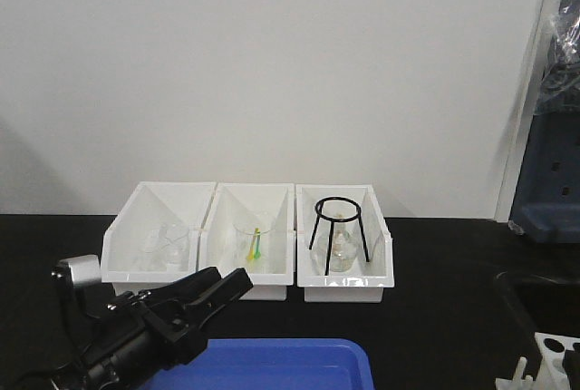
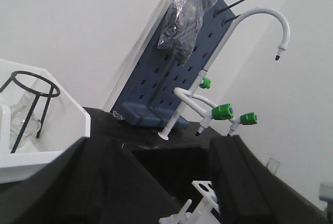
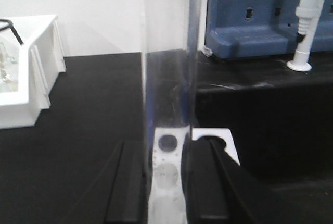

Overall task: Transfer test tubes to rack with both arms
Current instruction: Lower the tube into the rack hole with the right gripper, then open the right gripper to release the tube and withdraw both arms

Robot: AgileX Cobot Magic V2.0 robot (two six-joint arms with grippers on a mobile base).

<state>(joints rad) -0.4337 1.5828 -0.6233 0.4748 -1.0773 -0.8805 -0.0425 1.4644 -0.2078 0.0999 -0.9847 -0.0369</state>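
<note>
My right gripper [image 3: 166,187] is shut on a clear glass test tube [image 3: 169,78] and holds it upright. The tube's lower end is right over the white rack [image 3: 221,140], whose round holes show through the glass. The right gripper is out of the front view. The rack shows at the bottom right corner of the front view [image 1: 555,354] and low in the left wrist view [image 2: 204,199]. My left gripper [image 1: 237,283], on the arm with the silver knob, is open and empty [image 2: 174,193]. It hovers over the blue tray's left end. No other test tubes show.
Three white slanted bins [image 1: 249,268] stand at the back, holding beakers and a flask under a black wire tripod [image 1: 340,231]. A blue tray [image 1: 281,363] lies at the front. A sink [image 2: 171,164] with a white tap [image 2: 260,18] and a blue pegboard [image 2: 171,78] is on the right.
</note>
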